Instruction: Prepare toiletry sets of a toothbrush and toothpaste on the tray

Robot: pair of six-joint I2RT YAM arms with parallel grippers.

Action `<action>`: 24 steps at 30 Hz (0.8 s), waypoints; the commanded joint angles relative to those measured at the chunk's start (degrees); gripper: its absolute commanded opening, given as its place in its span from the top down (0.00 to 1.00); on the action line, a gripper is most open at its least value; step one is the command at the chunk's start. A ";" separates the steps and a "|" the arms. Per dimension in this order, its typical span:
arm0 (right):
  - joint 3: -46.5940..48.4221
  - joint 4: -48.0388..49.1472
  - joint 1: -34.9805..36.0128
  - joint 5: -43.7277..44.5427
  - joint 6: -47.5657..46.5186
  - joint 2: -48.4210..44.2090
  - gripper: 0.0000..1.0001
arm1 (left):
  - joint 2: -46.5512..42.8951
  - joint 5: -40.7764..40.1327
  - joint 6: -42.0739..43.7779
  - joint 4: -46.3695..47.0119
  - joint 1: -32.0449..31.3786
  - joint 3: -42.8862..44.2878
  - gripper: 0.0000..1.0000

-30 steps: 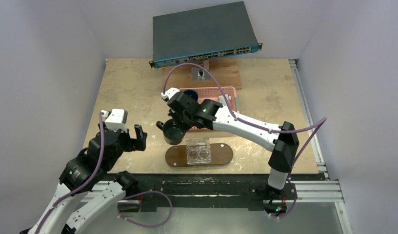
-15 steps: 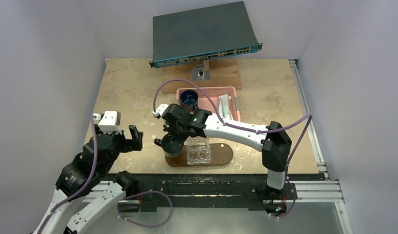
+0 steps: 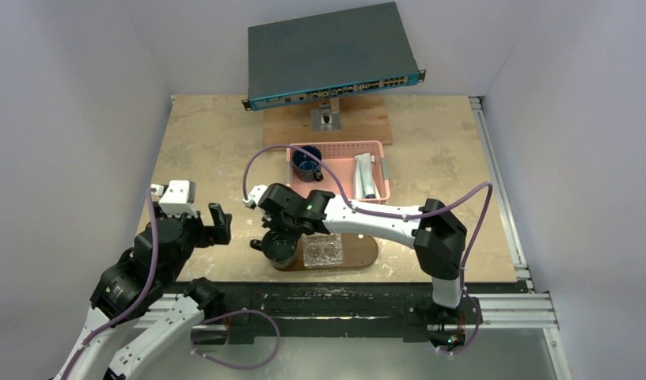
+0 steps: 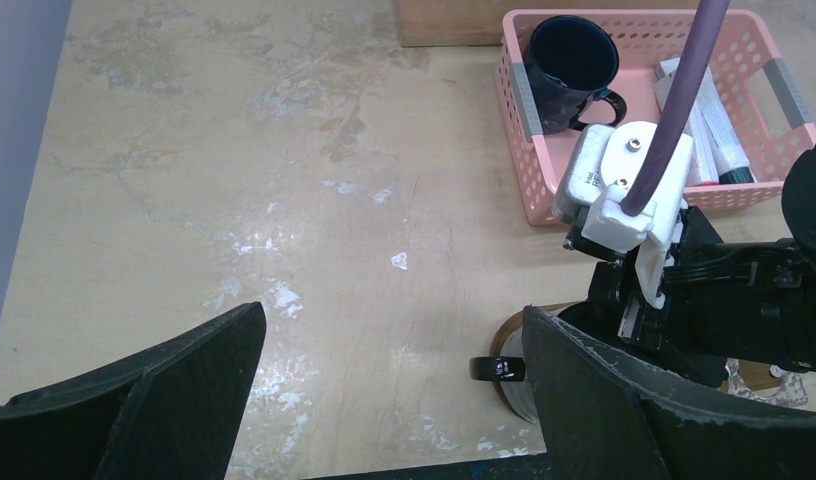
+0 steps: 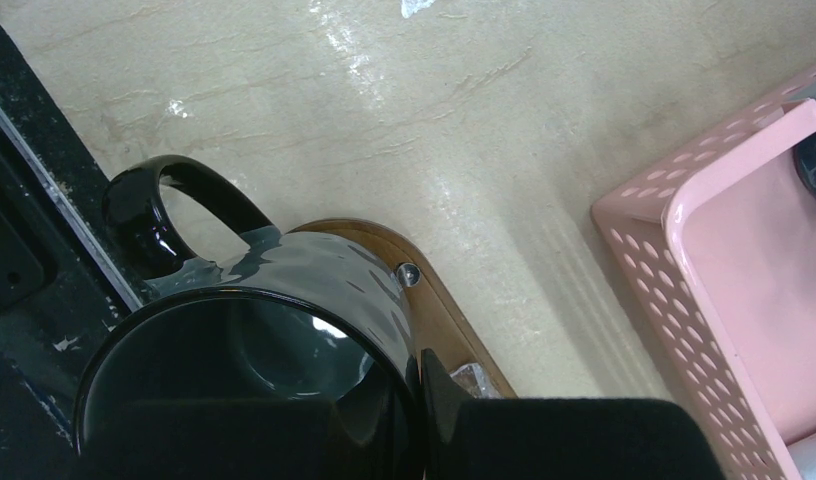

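Observation:
The toiletry sets [image 3: 366, 176] lie in the right half of the pink basket [image 3: 341, 146]; in the left wrist view the toiletry sets [image 4: 706, 140] show as white and grey tubes. The dark-brown tray [image 3: 361, 252] lies near the front edge with a clear plastic piece [image 3: 322, 248] on it. My right gripper [image 3: 282, 236] is shut on the rim of a dark mug [image 3: 278, 250], one finger inside and one outside, over the tray's left end. The right gripper [image 5: 419, 400] holds the mug [image 5: 254, 330] above the tray [image 5: 454, 310]. My left gripper [image 4: 384, 400] stands open to the left, holding nothing.
A second dark mug [image 3: 306, 163] stands in the basket's left half. A grey network switch [image 3: 332, 51] on a wooden stand sits at the back. The right arm's purple cable [image 4: 684, 90] crosses in front of the basket [image 4: 544, 195].
The right arm carried the mug from beside the basket toward the front, to the tray's left end. The left arm drew back slightly, then stayed still.

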 commanded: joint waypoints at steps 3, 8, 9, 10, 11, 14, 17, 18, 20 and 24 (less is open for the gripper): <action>-0.47 4.78 0.12 1.57 -0.37 -1.81 1.00 | 0.26 -0.52 -0.12 0.64 0.46 -0.24 0.00; -1.18 5.60 0.16 1.72 -0.05 -2.31 1.00 | 0.39 -0.50 -0.08 0.66 0.43 -0.24 0.00; -1.25 5.67 0.17 1.76 -0.01 -2.44 1.00 | 0.39 -0.43 -0.11 0.64 0.40 -0.26 0.00; -1.51 5.73 0.17 1.89 -0.04 -2.55 1.00 | 0.46 -0.43 -0.08 0.61 0.40 -0.26 0.00; -1.58 5.74 0.17 2.03 -0.05 -2.66 1.00 | 0.48 -0.39 -0.10 0.63 0.42 -0.25 0.00; -1.81 5.54 0.09 1.54 -0.05 -2.69 1.00 | 0.40 -0.46 -0.11 0.64 0.39 -0.23 0.00; -2.51 5.59 0.17 1.95 0.03 -2.97 1.00 | 0.39 -0.53 -0.15 0.58 0.42 -0.26 0.00; -2.77 5.60 0.17 2.10 0.10 -3.15 1.00 | 0.39 -0.49 -0.17 0.57 0.40 -0.26 0.00; -3.17 5.83 0.13 2.13 0.17 -3.62 1.00 | 0.47 -0.44 -0.11 0.53 0.42 -0.21 0.00; -3.36 5.60 0.17 1.98 0.30 -3.53 1.00 | 0.47 -0.40 -0.13 0.57 0.40 -0.22 0.00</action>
